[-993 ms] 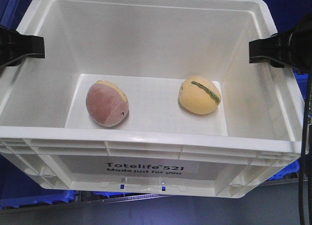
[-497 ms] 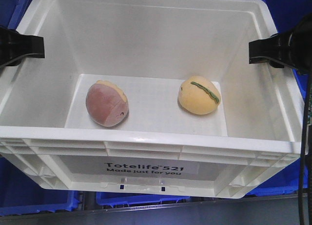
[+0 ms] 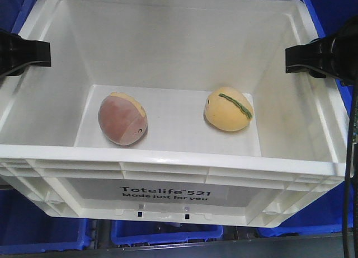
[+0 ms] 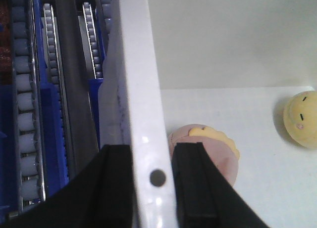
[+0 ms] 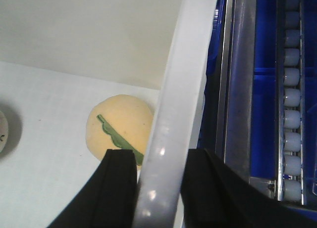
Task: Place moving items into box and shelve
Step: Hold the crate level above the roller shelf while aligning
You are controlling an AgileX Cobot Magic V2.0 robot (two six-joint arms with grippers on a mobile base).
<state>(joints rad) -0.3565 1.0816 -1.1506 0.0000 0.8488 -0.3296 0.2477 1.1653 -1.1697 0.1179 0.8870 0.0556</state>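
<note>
- The white box (image 3: 173,174) hangs between both tools: the left tool (image 4: 151,183) pinches its left rim, and the right tool (image 5: 158,188) clamps the right rim.
- Both toys lie on the box floor, well apart: the pinkish-brown toy (image 3: 123,119) and the yellow toy (image 3: 228,109).
- Since a second ago the blue bins (image 3: 165,233) below have slid in view while the box stays framed alike; I judge the base is carrying it toward the roller shelf (image 5: 292,119).
</note>
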